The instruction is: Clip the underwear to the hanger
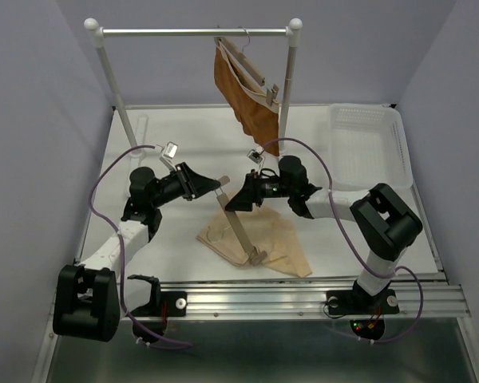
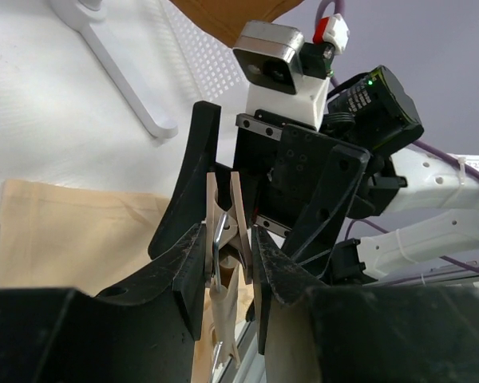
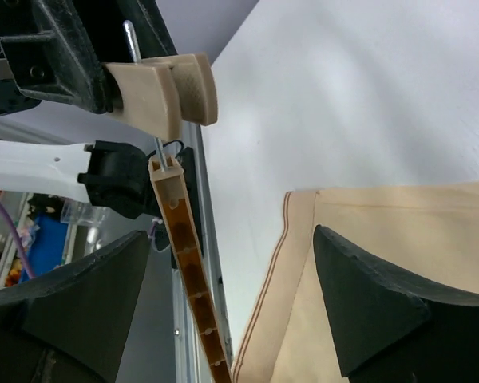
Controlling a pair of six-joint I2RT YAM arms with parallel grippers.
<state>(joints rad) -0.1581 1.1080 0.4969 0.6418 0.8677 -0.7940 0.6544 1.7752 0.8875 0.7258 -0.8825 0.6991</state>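
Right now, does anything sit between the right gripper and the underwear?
Only the hanger: its bar, held by the left gripper, passes through the open right gripper, beside the hem of the underwear. Nothing else.

On table [image 1: 191,136], centre-front: hanger [image 1: 239,225] over underwear [image 1: 283,239]; basket [image 1: 366,112] right-rear; rack [image 1: 191,33] behind, garment [image 1: 247,100] hanging on it.

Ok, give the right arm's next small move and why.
Probably lower the open right fingers onto the pale beige fabric underwear and pinch its edge: the left fingers grip the light wooden hanger by a clip; the fabric lies unclipped.
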